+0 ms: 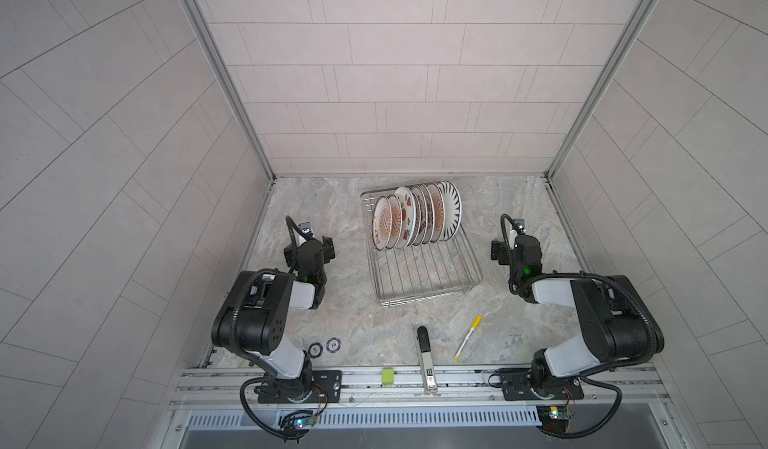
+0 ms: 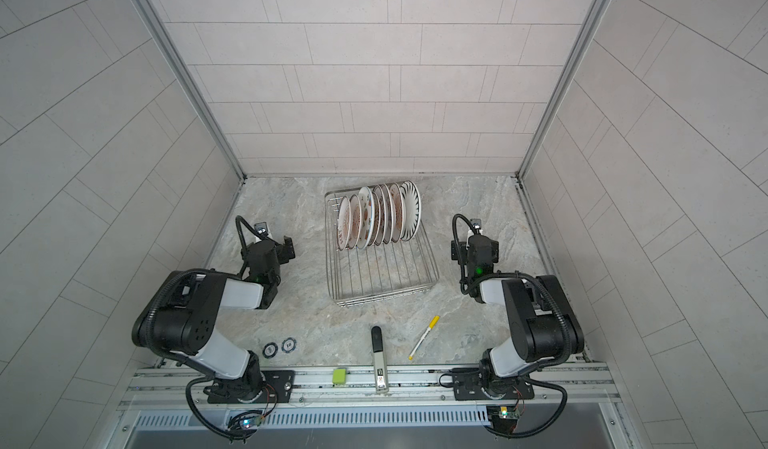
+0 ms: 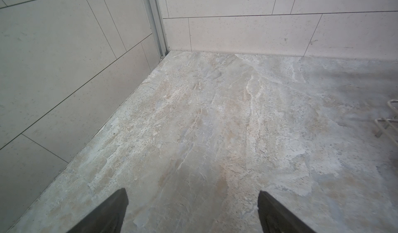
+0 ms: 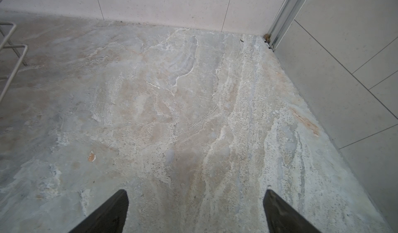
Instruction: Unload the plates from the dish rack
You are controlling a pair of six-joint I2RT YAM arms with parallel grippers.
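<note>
Several white plates (image 1: 415,216) (image 2: 378,216) with black-striped rims and red and orange decoration stand on edge in a row at the far end of the silver wire dish rack (image 1: 428,278) (image 2: 386,278). The rack's near half holds nothing. My left gripper (image 1: 308,248) (image 2: 268,251) (image 3: 192,191) hovers open over bare stone to the rack's left. My right gripper (image 1: 517,248) (image 2: 476,249) (image 4: 195,191) is open to the rack's right. Neither touches anything. Only a corner of the rack's wire (image 3: 387,122) (image 4: 8,48) shows in each wrist view.
Two poker chips (image 1: 316,349) lie near the left arm's base. A yellow-capped marker (image 1: 468,337) and a black and silver tool (image 1: 426,359) lie in front of the rack. A green block (image 1: 387,375) sits on the front rail. Tiled walls enclose three sides.
</note>
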